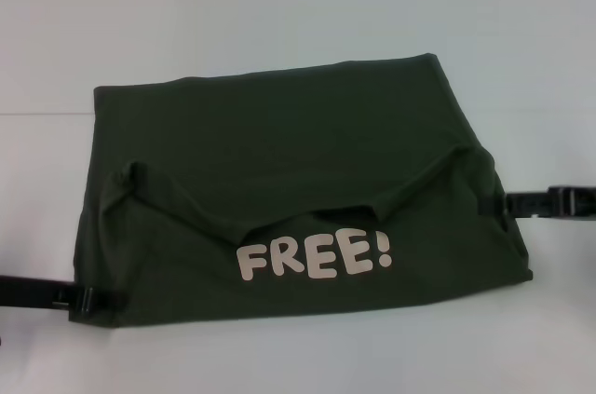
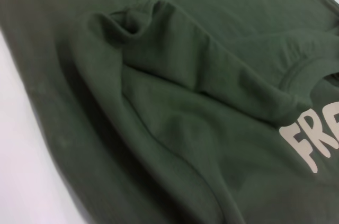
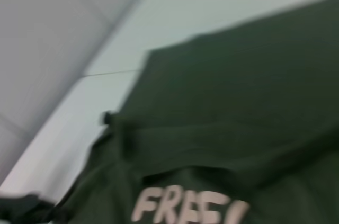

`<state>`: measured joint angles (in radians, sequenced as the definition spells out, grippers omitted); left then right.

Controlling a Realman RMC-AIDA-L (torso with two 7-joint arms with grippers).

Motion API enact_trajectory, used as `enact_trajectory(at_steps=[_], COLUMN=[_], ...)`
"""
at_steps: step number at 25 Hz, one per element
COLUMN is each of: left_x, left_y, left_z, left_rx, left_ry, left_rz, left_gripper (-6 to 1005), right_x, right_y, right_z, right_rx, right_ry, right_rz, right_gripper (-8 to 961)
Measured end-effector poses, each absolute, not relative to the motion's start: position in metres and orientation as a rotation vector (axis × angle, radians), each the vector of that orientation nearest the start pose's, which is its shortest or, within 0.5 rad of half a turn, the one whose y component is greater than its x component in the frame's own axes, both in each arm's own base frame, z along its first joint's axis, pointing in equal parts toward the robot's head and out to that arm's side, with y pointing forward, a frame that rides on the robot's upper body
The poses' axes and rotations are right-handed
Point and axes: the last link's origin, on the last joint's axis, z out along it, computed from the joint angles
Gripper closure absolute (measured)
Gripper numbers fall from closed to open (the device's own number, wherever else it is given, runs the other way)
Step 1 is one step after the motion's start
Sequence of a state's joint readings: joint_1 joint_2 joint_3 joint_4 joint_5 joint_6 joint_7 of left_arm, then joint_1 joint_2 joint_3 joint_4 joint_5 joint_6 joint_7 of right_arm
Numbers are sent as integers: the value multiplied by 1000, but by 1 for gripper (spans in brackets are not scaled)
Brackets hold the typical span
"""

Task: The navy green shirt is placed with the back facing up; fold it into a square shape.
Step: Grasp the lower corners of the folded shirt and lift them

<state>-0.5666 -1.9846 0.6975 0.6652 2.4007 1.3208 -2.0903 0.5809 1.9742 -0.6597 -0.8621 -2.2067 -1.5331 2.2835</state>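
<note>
The navy green shirt point(image 1: 298, 170) lies on the white table, folded so that its near part is turned over the far part, with pale pink "FREE!" lettering point(image 1: 314, 259) facing up and the collar edge sagging above it. My left gripper point(image 1: 88, 299) is at the shirt's near left corner, touching the cloth edge. My right gripper point(image 1: 503, 203) is at the shirt's right edge, by the folded-over flap's corner. The left wrist view shows rumpled folds of the shirt point(image 2: 169, 102) and the start of the lettering point(image 2: 312, 142). The right wrist view shows the shirt point(image 3: 238, 107), blurred.
The white table point(image 1: 279, 3) runs all around the shirt, with a faint seam line point(image 1: 47, 113) at the far left. A pale wall point(image 3: 47, 33) stands beyond the table's edge in the right wrist view.
</note>
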Motion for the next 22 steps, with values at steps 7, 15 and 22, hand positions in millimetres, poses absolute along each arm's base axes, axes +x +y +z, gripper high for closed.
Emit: enact_trajectory(at_steps=[7,15,22], left_x=[-327,-326,-325], left_y=[351,351,352], left_z=[28,28,29], left_rx=[-2365,-2371,-2377], left_ry=[-1467,-1463,-1457], left_rz=[-138,-140,-140], left_gripper=[960,961,961], right_x=[272,273,279], right_y=[392,404,406], right_z=[91,66,51], right_rx=[-2157,-2132,-2105], right_ry=[1712,1714,1709], right_rz=[282,118,81], right_gripper=[29,44,56])
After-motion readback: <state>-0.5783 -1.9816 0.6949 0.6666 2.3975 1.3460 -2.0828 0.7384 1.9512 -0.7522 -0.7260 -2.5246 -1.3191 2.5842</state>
